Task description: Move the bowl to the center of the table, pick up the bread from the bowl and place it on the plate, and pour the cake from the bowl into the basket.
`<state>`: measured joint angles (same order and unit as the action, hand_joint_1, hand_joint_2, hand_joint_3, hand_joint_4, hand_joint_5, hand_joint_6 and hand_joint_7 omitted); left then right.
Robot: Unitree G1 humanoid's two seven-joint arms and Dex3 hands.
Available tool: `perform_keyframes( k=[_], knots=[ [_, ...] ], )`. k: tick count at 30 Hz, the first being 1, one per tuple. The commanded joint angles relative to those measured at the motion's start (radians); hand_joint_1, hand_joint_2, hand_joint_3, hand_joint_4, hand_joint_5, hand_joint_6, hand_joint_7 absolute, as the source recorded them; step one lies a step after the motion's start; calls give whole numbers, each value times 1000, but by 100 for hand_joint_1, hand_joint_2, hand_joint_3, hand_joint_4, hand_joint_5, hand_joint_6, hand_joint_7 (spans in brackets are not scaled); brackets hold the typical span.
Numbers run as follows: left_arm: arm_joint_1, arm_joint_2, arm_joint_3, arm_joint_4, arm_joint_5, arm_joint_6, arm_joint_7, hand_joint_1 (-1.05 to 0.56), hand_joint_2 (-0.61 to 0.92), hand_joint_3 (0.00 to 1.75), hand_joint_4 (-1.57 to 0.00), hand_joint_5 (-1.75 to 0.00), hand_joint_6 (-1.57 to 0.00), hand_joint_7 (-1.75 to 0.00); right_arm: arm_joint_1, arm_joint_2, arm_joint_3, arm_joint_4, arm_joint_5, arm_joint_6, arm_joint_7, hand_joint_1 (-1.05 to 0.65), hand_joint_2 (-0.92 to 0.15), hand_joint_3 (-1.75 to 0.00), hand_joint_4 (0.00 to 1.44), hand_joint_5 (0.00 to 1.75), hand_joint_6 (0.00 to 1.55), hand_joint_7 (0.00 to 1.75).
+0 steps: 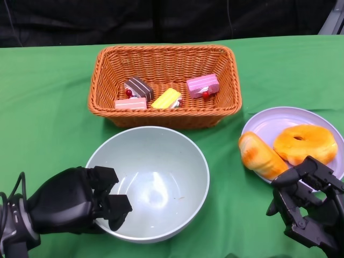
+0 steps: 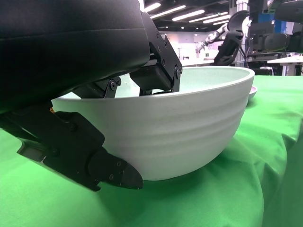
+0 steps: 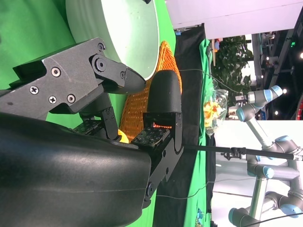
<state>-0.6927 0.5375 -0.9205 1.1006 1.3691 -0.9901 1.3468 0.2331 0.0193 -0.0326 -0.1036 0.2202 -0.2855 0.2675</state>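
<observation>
The bowl point(image 1: 153, 180) sits empty mid-counter, just before the basket point(image 1: 164, 115) that holds the cake pieces point(image 1: 166, 99). It looks rigid, smooth and likely light — its rim is the place to pinch. The left robot hand point(image 1: 80, 201) grips that rim, fingers inside and outside. The right robot hand point(image 1: 309, 201) hangs empty, fingers loosely apart, beside the plate point(image 1: 269, 124) with the bread point(image 1: 261, 155). Green cloth covers the counter point(image 1: 43, 107) — soft, possibly draggy.

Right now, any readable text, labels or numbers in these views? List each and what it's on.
None readable.
Bowl, basket, plate, cakes and breads: no print or labels.
Right hand: a small red-lit strip on one of the fingers, no characters legible.
Background signage in the left wrist view: too blurred to read.
</observation>
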Motion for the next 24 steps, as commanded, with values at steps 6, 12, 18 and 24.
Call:
perform_keyframes(
  k=[6,12,18,24],
  knots=[
    [31,42,76,4,-204,-99,-168,-81,88,1,-49,-13,-47,-3,9,-12,-1,-14,-8,10,-13,-13,-70,-78,64,164,59,132],
    [6,44,178,132,-491,-370,-598,-105,92,20,-3,0,-3,0,7,-14,-4,-8,0,13,-7,-12,-72,-75,64,164,59,132],
    [-75,-58,398,507,-691,-623,-1137,-105,92,22,0,0,0,0,6,-15,-4,-6,-4,11,-6,-9,-73,-75,64,164,59,132],
    [-177,-133,1181,850,-889,-404,-2006,-95,90,8,-15,-5,-14,-3,5,-14,-3,-4,-7,12,-10,-10,-72,-75,64,165,59,132]
  ],
)
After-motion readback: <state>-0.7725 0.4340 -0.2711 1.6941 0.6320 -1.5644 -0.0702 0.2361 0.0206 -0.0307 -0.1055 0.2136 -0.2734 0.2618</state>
